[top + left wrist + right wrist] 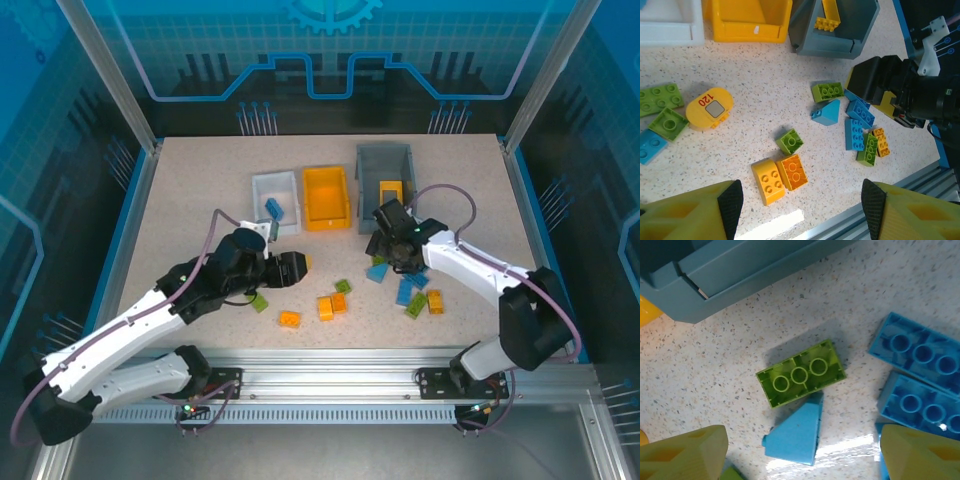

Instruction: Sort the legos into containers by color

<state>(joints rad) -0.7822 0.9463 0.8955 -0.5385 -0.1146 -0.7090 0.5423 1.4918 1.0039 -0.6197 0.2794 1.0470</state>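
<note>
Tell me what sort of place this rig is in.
Probably a lab or demo robot cell: aluminium frame, blue printed wall panels, and a speckled table with legos.

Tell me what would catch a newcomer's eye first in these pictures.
A white bin, an orange-yellow bin and a grey bin stand in a row at the far side of the table, the grey one holding a yellow brick. In front of them, blue, green and orange bricks lie scattered. The right end effector, open, hovers over a green brick beside a blue wedge.
</note>
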